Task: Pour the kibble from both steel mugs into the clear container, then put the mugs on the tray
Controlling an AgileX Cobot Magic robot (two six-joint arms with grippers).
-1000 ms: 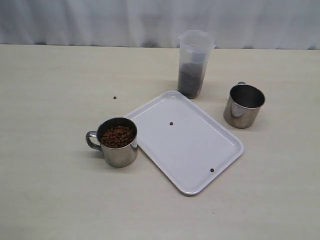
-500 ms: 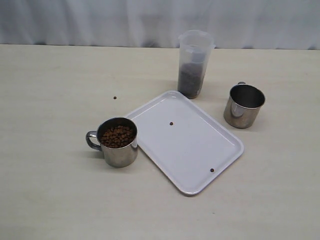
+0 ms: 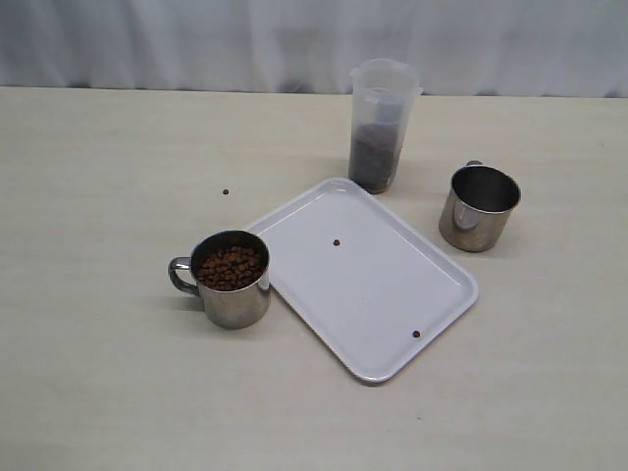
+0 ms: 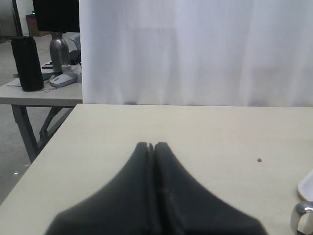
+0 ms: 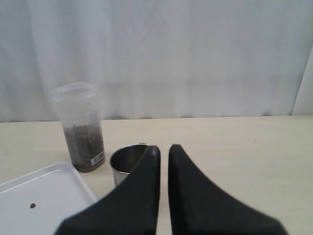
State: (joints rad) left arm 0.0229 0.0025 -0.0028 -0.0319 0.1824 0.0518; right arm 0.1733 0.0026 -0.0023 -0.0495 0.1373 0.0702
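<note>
One steel mug (image 3: 232, 294) stands left of the white tray (image 3: 392, 294), full of brown kibble (image 3: 231, 266). The other steel mug (image 3: 478, 208) is right of the tray, upright, with no kibble showing inside. Behind the tray, the clear container (image 3: 381, 126) holds kibble in its lower half. Neither gripper shows in the exterior view. My left gripper (image 4: 151, 145) is shut and empty above bare table, with the full mug's handle (image 4: 303, 215) at the frame edge. My right gripper (image 5: 164, 148) has only a thin slit between its fingers and holds nothing; it is short of the right-hand mug (image 5: 126, 161).
Stray pellets lie on the table (image 3: 225, 192) and on the tray (image 3: 337, 242), (image 3: 416, 334). A white curtain closes off the back. In the left wrist view the table's side edge (image 4: 46, 147) drops off, with another desk (image 4: 39, 93) beyond it.
</note>
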